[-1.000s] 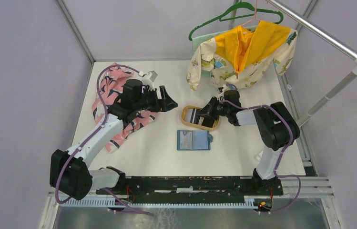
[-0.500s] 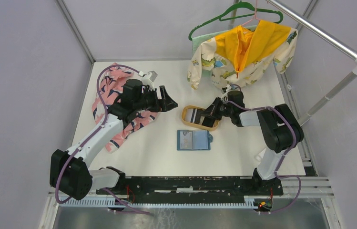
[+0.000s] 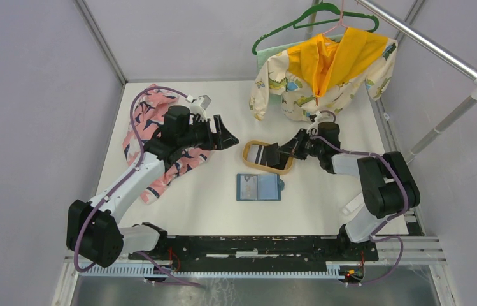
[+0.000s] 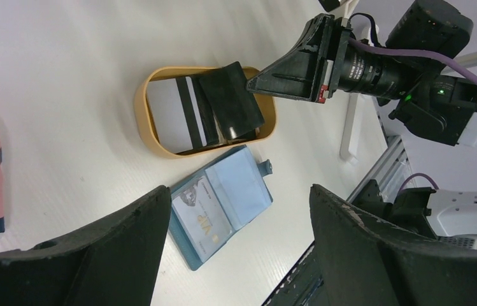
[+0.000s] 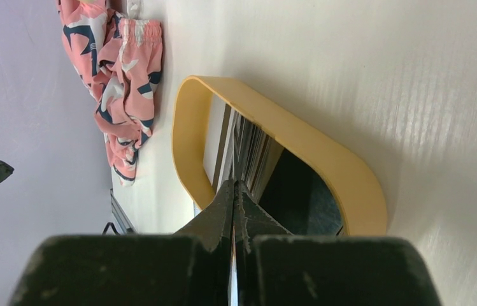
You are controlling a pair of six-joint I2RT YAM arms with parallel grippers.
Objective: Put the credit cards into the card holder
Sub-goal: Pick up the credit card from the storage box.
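The right arm's elbow has swung out toward the table's edge since a second ago, and the right gripper (image 3: 272,155) has drawn back toward the right end of the wooden tray (image 4: 140,111) and closed. The left arm, the tray and the card holder (image 3: 258,187) sit where they were.

The right gripper's fingers are now pressed together, tip against the near edge of the top dark card (image 4: 230,101). That card tilts up over the tray rim. From here I cannot tell whether its edge is actually nipped between the fingers or only nudged. The left gripper (image 3: 224,132) hangs above the table, its fingers spread wide and nothing in them.

The credit cards (image 4: 205,115) all lie in the tray, a pale card (image 4: 164,113) with a dark stripe at one end and dark ones overlapping it. The card holder lies open and flat on the table, just beside the tray on the robot's side.

I'd judge these cards light, stiff and slick. They are so thin that lying flat they offer nothing to grab. The place to take one looks like a raised short edge, with the rim used to tip it up. A shallow pinch could let it pivot or slide out. The holder seems soft, so it may shift when a card is pushed into a pocket.
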